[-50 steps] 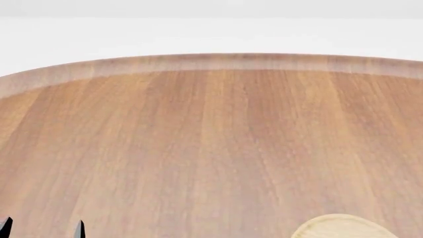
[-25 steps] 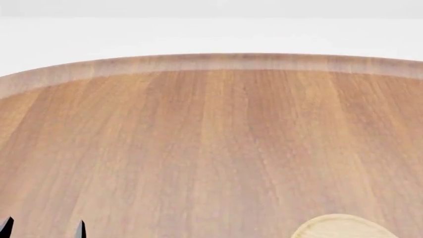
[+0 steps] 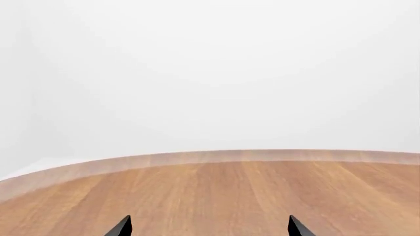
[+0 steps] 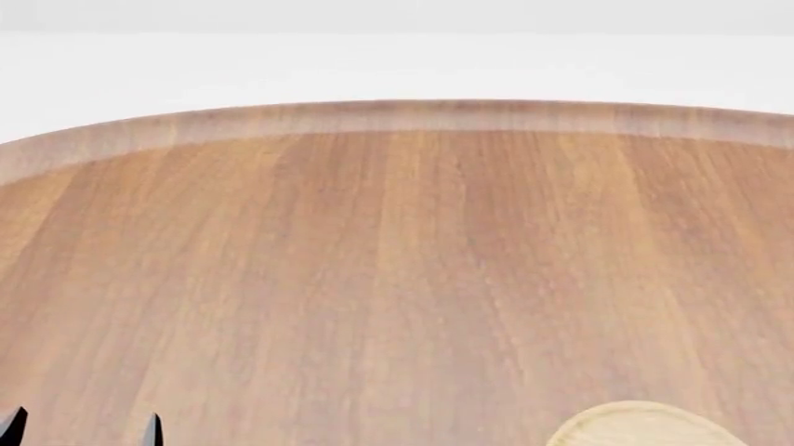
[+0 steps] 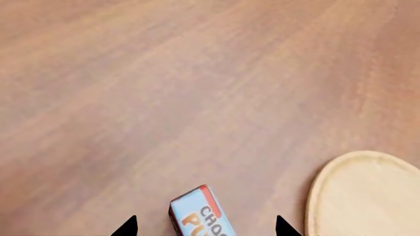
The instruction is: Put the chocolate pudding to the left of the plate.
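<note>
The chocolate pudding [image 5: 200, 214] shows in the right wrist view as a light-blue box top with a red edge, lying on the wooden table. It sits between the two black fingertips [image 5: 126, 227] of my right gripper [image 5: 205, 227], which is open with clear gaps on both sides. The light-wood plate [image 5: 364, 194] lies beside the box, apart from it; its far rim shows in the head view [image 4: 639, 423] at the bottom right. My left gripper [image 4: 81, 427] is open over bare wood at the bottom left; it also shows in the left wrist view [image 3: 208, 227].
The round wooden table [image 4: 397, 279] fills the head view, its curved far edge [image 4: 397, 116] against a white background. The left wrist view shows the same far edge [image 3: 217, 157].
</note>
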Motion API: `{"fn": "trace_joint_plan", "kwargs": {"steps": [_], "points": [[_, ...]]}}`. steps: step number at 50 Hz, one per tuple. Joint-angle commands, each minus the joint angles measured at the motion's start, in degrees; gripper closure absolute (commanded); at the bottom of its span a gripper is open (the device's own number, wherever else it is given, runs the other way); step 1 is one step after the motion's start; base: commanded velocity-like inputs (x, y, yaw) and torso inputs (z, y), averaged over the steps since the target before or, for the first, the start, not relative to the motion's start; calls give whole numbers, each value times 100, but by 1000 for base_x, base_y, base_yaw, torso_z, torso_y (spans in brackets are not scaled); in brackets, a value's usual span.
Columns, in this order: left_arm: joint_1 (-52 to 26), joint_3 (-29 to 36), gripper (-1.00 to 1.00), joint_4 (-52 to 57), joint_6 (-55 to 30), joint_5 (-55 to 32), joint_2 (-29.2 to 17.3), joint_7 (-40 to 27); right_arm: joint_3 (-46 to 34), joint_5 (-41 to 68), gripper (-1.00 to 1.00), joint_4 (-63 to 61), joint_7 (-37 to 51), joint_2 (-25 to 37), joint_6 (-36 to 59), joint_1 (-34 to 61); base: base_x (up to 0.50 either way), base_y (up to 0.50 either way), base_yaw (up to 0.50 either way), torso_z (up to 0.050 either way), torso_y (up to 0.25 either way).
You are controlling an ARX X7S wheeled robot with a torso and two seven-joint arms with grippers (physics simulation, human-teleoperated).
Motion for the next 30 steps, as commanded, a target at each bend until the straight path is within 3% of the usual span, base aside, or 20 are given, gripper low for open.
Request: {"fn": "trace_joint_plan", "kwargs": {"steps": [1, 30], "points": [[-7, 39, -100, -11, 7, 16, -7, -20, -85, -239, -100, 257, -201, 157, -339, -2, 0, 0, 0, 0, 0], [-18, 76, -100, 15, 1, -12, -51, -72, -255, -614, -100, 1174, -479, 63, -1082, -259, 0, 0, 0, 0, 0]]}}
